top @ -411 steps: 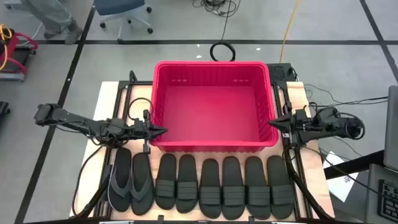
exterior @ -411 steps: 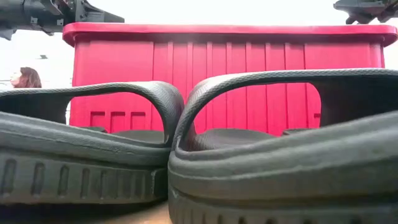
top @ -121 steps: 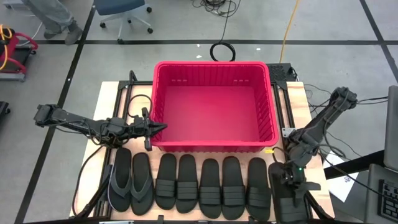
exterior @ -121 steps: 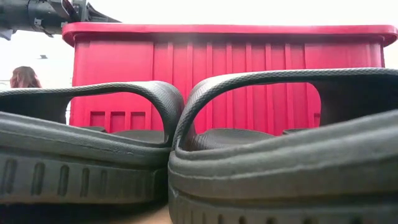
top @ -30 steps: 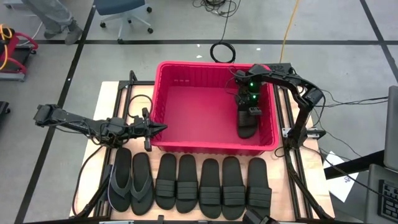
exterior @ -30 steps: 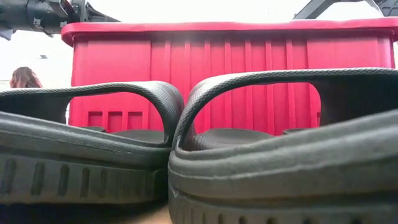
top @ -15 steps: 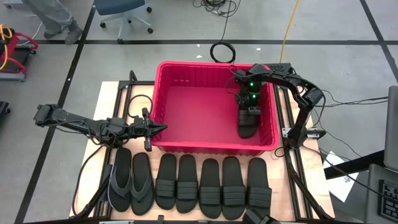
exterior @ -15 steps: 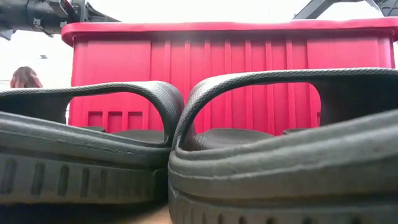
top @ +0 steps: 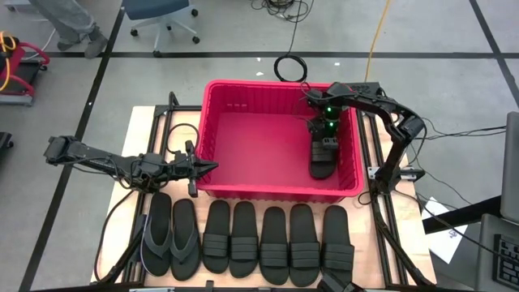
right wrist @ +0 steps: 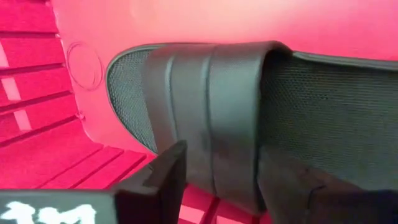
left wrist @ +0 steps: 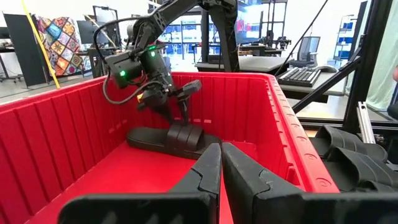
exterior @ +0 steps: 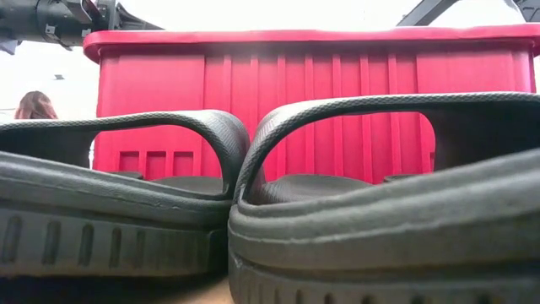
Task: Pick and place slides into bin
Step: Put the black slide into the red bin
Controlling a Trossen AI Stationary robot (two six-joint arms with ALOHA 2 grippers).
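Observation:
The red bin stands at the table's far middle. One black slide lies flat on the bin's floor by its right wall, sole down. My right gripper points steeply down over that slide's ribbed strap, open, one finger on each side of the strap. Several more slides and a thong pair lie in a row on the table in front of the bin. My left gripper is shut and level at the bin's near left corner, holding nothing. My right gripper stands open astride the slide's strap, coming from above; one finger is outside the strap's edge and the other over the footbed. Whether either finger touches the strap, I cannot tell. The slide lies on the bin floor.
In the low view two slides fill the foreground before the bin's near wall. The bin's floor left of the placed slide is bare red plastic. A person shows far off in the room.
My right gripper has moved down into the bin at its right side and has turned about a quarter turn about its wrist. The slide now lies on the bin's floor.

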